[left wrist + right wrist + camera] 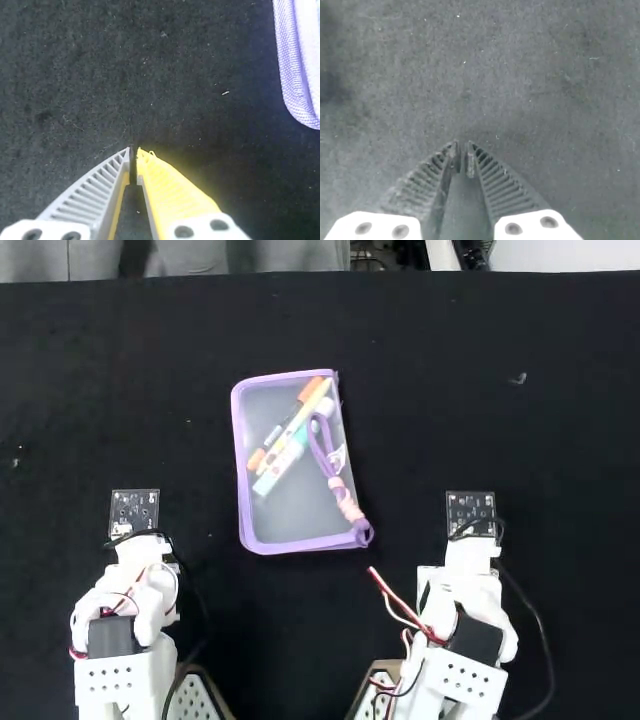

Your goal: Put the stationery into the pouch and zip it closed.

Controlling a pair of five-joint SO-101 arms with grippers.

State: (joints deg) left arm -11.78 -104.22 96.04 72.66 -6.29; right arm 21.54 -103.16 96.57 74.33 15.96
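A clear pouch (295, 505) with a purple edge lies flat in the middle of the black table. Inside it lie an orange marker (296, 410) and other pens. Its purple zipper strip (333, 475) runs down the right side, ending in a small loop near the bottom right corner. My left gripper (134, 154) is shut with nothing in it, low over the cloth at the front left; the pouch's purple corner (299, 75) shows at that view's edge. My right gripper (461, 150) is shut and empty at the front right, over bare cloth.
Both arms are folded back at the table's front edge, the left arm (130, 620) and the right arm (465, 610) each with a small square tag. Black cloth covers the whole table. A small speck (516, 379) lies at the far right.
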